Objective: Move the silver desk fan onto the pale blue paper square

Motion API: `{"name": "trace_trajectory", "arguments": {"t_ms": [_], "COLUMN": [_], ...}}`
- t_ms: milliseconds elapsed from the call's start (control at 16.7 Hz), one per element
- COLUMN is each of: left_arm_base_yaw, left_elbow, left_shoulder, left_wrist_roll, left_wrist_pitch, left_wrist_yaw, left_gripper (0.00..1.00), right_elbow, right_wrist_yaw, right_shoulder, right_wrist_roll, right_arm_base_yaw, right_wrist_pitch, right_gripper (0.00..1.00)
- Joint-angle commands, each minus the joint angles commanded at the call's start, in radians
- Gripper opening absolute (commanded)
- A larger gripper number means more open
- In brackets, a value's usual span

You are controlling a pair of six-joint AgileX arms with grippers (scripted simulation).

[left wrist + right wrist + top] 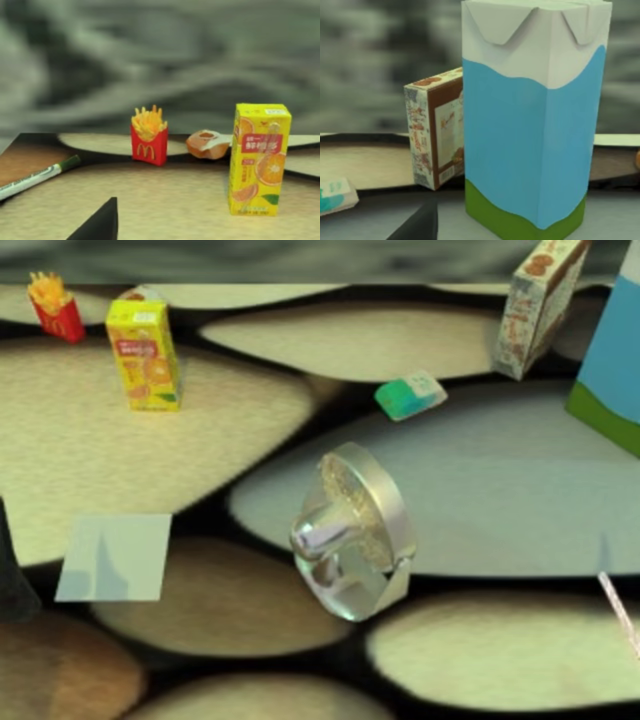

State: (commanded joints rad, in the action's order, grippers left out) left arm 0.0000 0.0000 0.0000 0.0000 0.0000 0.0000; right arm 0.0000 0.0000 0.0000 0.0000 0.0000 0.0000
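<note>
- the silver desk fan [352, 532] is sitting near the middle of the worktop [500, 490], well apart from both claws and from the pale blue paper square [115, 557], untouched.
- the square is lying near the left arm [12, 570]; i cannot tell whether either claw is spread or pressed together.
- the fan is looking round, shiny and tilted, so a pinch on its rim is risking a slip or a topple.
- the thin sheet is likely sliding if the fan's base is dragging across it.
- the right arm, parked beside the blue-and-white carton [535, 120] and cereal box [436, 134], is risking knocking them when swinging out.
</note>
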Motion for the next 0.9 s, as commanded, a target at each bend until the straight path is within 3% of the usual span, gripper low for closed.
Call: {"name": "trace_trajectory", "arguments": {"t_ms": [420, 900], "left_arm_base_yaw": [-0.054, -0.259], "left_elbow": [0.137, 0.752], "left_shoulder": [0.148, 0.776], "left_wrist_roll": [-0.055, -0.337], "left_wrist_pitch": [-0.129, -0.622], "left_wrist_yaw": [0.011, 0.031], "left_gripper": [1.00, 1.00], "right_elbow": [0.000, 0.000], "right_wrist_yaw": [0.000, 0.000], "right_shoulder": [0.000, 0.000], "right_wrist_roll": [0.000, 0.000], "right_arm_base_yaw": [0.000, 0.000], "right_wrist_pitch": [0.000, 0.000], "right_gripper": [1.00, 1.00]}}
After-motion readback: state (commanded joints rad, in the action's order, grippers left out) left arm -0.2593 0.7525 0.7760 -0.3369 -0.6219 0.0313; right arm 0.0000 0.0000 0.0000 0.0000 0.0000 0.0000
